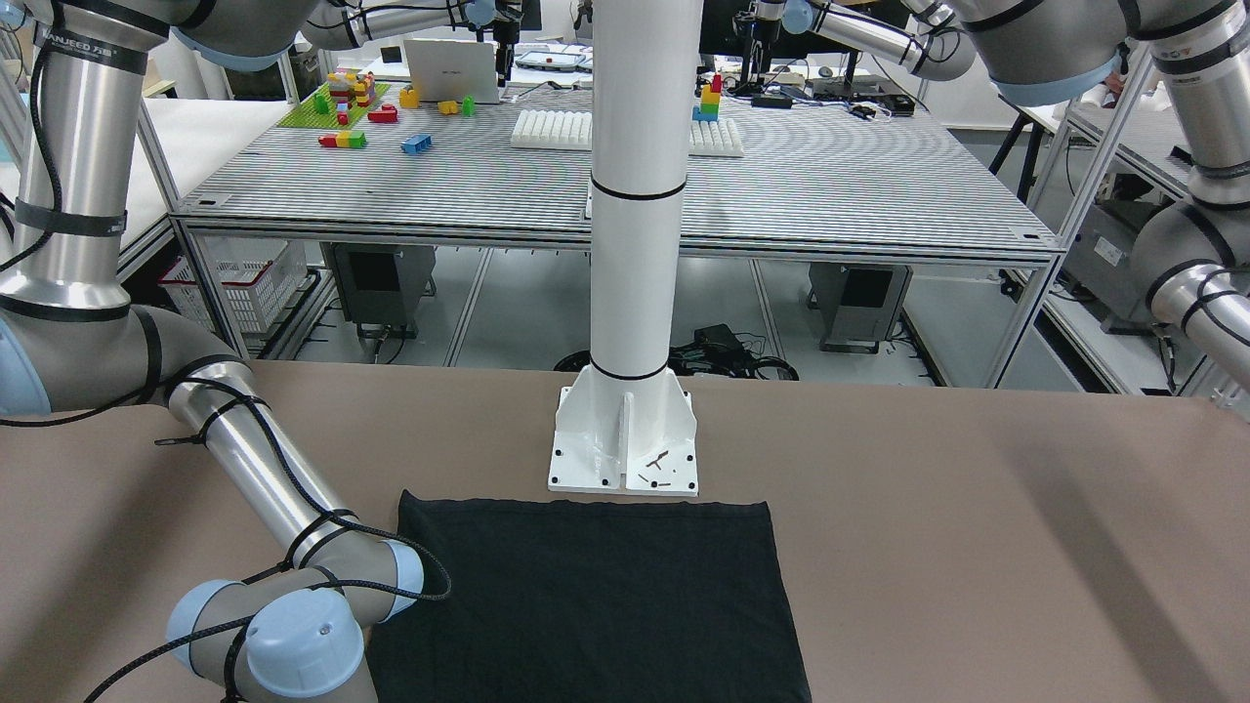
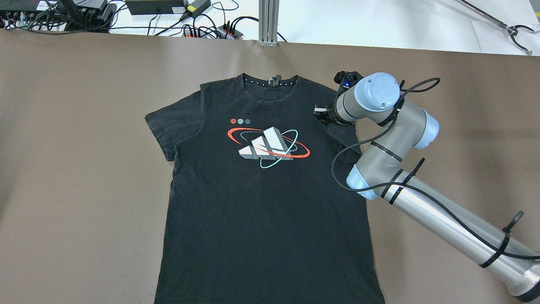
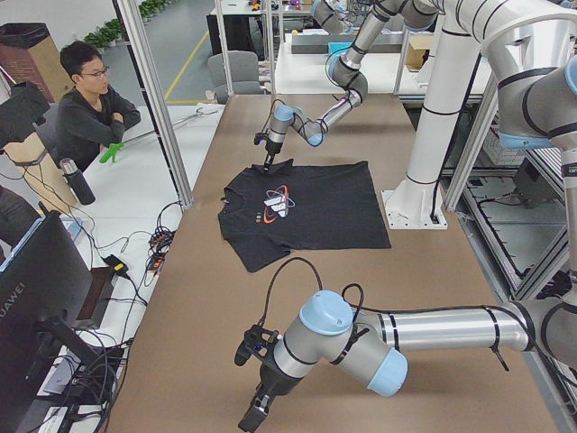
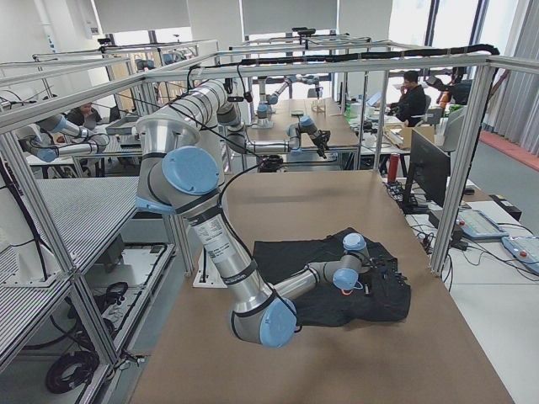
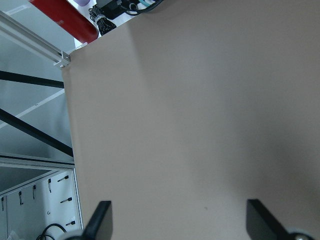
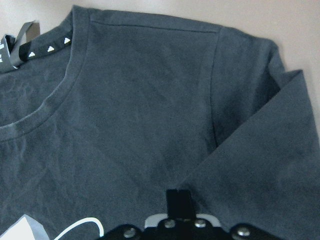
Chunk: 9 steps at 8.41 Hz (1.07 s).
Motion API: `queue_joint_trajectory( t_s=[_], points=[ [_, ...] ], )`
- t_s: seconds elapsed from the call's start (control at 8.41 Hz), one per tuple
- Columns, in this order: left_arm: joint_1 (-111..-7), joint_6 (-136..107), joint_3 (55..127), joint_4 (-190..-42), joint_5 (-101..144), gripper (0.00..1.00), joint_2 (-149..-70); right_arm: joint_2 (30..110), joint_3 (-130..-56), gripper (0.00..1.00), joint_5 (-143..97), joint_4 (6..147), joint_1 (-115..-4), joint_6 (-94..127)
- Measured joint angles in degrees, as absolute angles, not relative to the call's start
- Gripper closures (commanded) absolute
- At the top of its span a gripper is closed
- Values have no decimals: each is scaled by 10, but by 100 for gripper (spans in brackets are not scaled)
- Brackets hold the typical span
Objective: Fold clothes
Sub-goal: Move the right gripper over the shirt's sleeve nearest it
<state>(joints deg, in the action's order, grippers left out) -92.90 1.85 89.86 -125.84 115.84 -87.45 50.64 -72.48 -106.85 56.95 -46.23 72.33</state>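
Note:
The clothes are one black T-shirt (image 2: 261,202) with a red, white and teal logo, lying flat and face up on the brown table; it also shows in the front-facing view (image 1: 586,596). My right gripper (image 2: 321,114) is at the shirt's right shoulder. In the right wrist view my right gripper (image 6: 178,200) looks shut on the edge of the sleeve (image 6: 260,180), which is folded inward over the shirt. My left gripper (image 5: 180,220) is open and empty over bare table, far from the shirt; it also shows in the exterior left view (image 3: 255,410).
The white post's base plate (image 1: 625,439) stands just behind the shirt's hem. Cables and power strips (image 2: 202,25) lie past the table's far edge. A person (image 3: 90,108) sits beside the table. A dark bottle (image 3: 77,180) stands off the table.

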Motion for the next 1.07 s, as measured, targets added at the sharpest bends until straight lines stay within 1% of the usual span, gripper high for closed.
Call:
queue_joint_trajectory(
  t_s=[0.24,0.36,0.48,0.59,1.07],
  points=[
    [-929,18,898,-1259,1159,6,-875,500,-722,100,-1048,569,-450,751],
    [-929,18,898,-1259,1159,6,-875,498,-722,82,-1044,570,-447,757],
    [-929,18,898,-1259,1158,6,-875,498,-722,8,-1037,570,-445,764],
    [-929,18,898,-1259,1159,6,-874,498,-721,5,-1023,570,-440,772],
    [-920,-2,898,-1260,1159,6,-874,516,-735,5,-995,566,-431,781]
  ],
)
